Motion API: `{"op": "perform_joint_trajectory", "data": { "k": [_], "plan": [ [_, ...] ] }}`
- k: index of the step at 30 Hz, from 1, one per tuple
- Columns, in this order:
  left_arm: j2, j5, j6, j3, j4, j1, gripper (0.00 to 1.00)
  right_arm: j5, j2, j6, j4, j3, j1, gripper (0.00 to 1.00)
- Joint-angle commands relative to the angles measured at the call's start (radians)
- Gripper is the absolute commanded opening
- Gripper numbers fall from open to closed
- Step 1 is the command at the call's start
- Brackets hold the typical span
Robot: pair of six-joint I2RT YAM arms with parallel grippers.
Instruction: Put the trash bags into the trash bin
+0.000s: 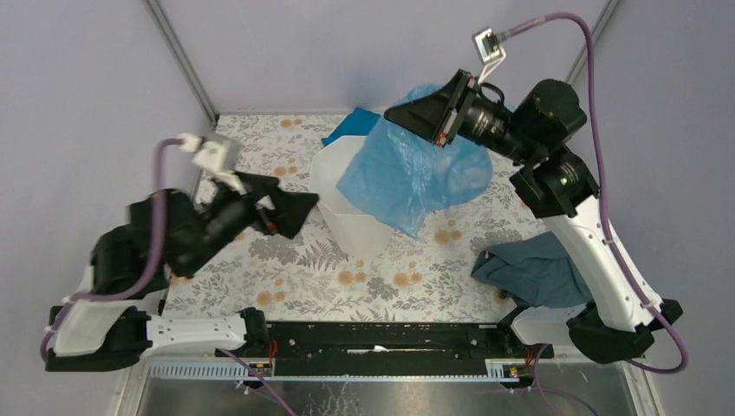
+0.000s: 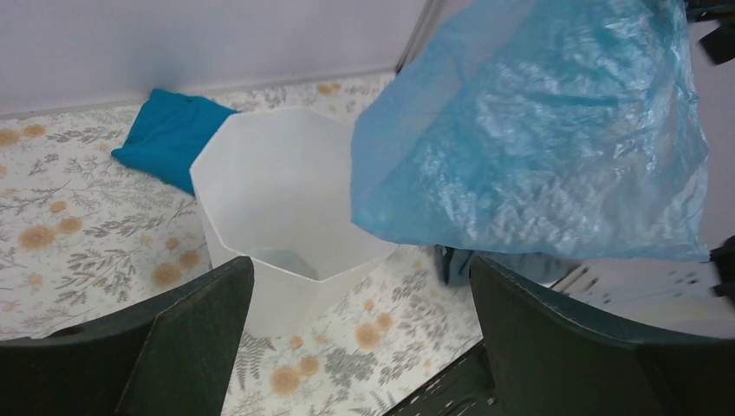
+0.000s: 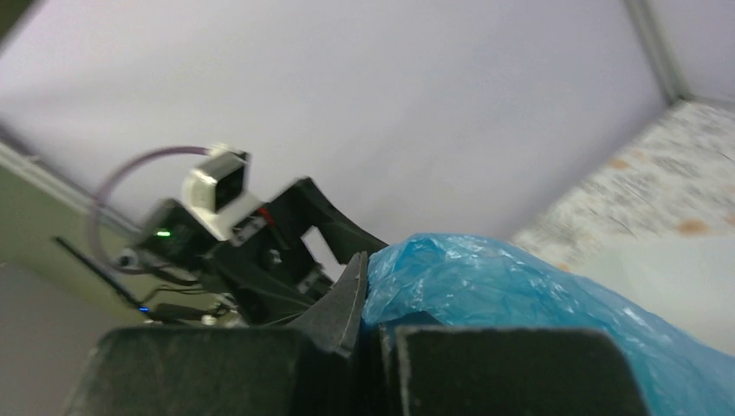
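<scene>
**Trash bag** point(image 1: 407, 173): a single thin, crinkly sheet of translucent light-blue film, glossy and see-through. It hangs billowed and clear of the surface point(image 1: 390, 277), with its upper edge pinched in the closed right tool point(image 1: 390, 113). From above it covers the far right part of the bin's mouth, and its lower corner reaches past the rim on the near right. Whether film and rim touch cannot be told.

**Trash bin** point(image 1: 355, 230): translucent white plastic with faceted octagonal walls tapering to the base. It stands upright near the middle of the floral surface, mouth open upward.
</scene>
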Motion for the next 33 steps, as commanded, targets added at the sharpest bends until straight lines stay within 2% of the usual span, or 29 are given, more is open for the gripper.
{"op": "perform_joint_trajectory", "data": {
  "k": [1, 4, 7, 12, 16, 21, 26, 28, 30, 33],
  "plan": [
    [-0.073, -0.052, -0.061, -0.084, 0.066, 0.000, 0.99, -0.106, 0.057, 0.127, 0.218, 0.206, 0.009, 0.00],
    [-0.100, -0.123, -0.055, -0.116, 0.090, 0.000, 0.99, 0.019, 0.092, 0.059, 0.074, 0.264, 0.008, 0.00],
    [-0.094, -0.187, -0.058, -0.135, 0.116, 0.000, 0.99, 0.142, 0.083, 0.045, 0.038, 0.185, -0.004, 0.00],
    [-0.041, -0.216, -0.073, -0.148, 0.132, 0.000, 0.99, 0.084, 0.144, 0.054, 0.051, 0.217, -0.009, 0.00],
    [-0.028, -0.251, -0.089, -0.154, 0.131, 0.000, 0.99, 0.145, 0.128, -0.022, 0.026, 0.117, -0.031, 0.00],
    [-0.054, -0.294, -0.097, -0.172, 0.161, 0.000, 0.98, 0.137, 0.125, -0.085, 0.021, 0.023, -0.102, 0.00],
    [-0.028, -0.296, -0.048, -0.132, 0.167, 0.000, 0.96, 0.006, 0.182, -0.036, 0.139, 0.045, -0.149, 0.00],
    [-0.008, -0.310, -0.035, -0.111, 0.161, 0.000, 0.96, -0.078, 0.229, 0.044, 0.248, 0.072, -0.148, 0.00],
    [0.001, -0.323, -0.029, -0.097, 0.160, 0.000, 0.96, -0.177, 0.272, 0.192, 0.397, 0.087, -0.145, 0.00],
    [-0.002, -0.341, -0.031, -0.099, 0.160, 0.000, 0.97, -0.209, 0.318, 0.285, 0.501, 0.139, -0.112, 0.00]
  ]
}}
